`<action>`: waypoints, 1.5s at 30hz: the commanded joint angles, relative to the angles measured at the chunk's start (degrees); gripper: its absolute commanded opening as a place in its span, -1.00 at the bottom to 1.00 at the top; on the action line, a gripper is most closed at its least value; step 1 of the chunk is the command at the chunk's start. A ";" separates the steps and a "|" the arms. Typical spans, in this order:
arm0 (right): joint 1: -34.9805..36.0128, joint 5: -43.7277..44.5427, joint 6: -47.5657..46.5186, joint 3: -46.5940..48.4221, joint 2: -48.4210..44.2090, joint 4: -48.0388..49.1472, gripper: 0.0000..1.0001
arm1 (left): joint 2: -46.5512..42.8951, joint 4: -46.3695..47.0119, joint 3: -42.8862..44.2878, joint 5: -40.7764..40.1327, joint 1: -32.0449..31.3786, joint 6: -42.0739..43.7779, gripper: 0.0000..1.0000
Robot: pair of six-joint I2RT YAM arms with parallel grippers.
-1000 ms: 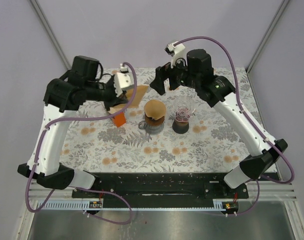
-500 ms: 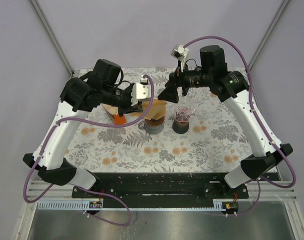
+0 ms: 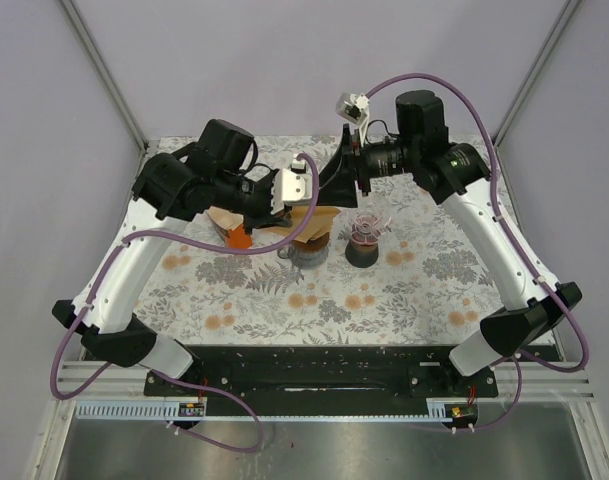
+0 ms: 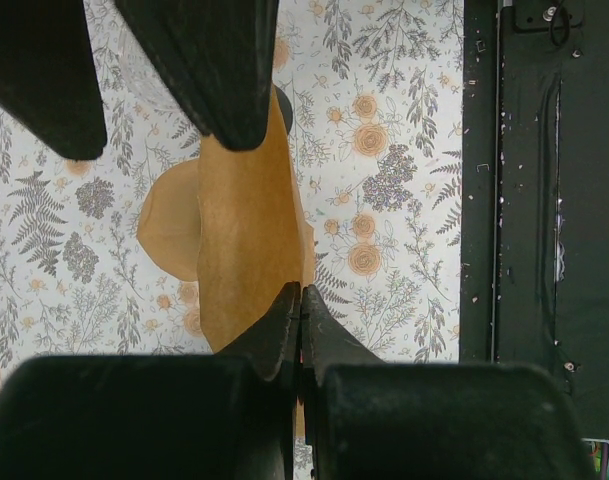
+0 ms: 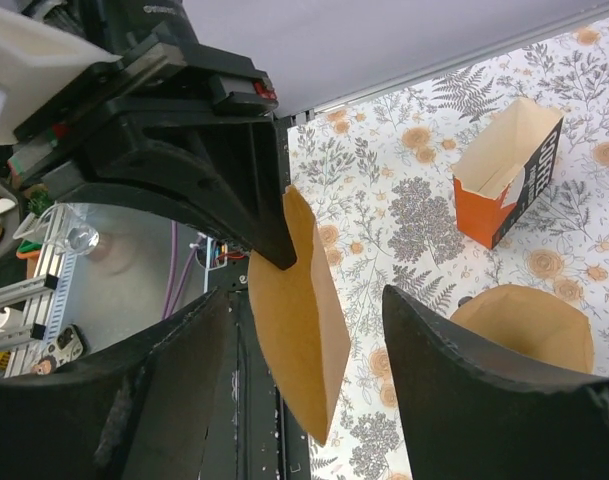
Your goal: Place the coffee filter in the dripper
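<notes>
My left gripper [image 3: 302, 205] is shut on the edge of a flat brown coffee filter [image 3: 319, 217] and holds it in the air above the mat; the wrist view shows the pinch [image 4: 300, 305] on the filter [image 4: 246, 230]. My right gripper [image 3: 336, 180] is open, with a finger on each side of the hanging filter [image 5: 296, 320] and not touching it. A clear ribbed dripper on a dark base [image 3: 365, 238] stands just right of the filter. Its inside can be seen.
A grey handled cup [image 3: 306, 254] topped by another brown filter [image 5: 529, 322] stands under the held filter. An orange open box [image 3: 239, 238] sits left of it and shows in the right wrist view [image 5: 499, 195]. The black front rail [image 4: 539, 180] edges the floral mat.
My left gripper has carried the filter right, from beside the orange box to above the grey cup. My right gripper has moved and turned toward the filter, now straddling it.
</notes>
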 commanded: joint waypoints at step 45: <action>4.25 74.88 9.79 -27.52 -16.70 25.79 -1.00 | 8.69 25.62 5.13 -10.73 3.09 -52.72 0.77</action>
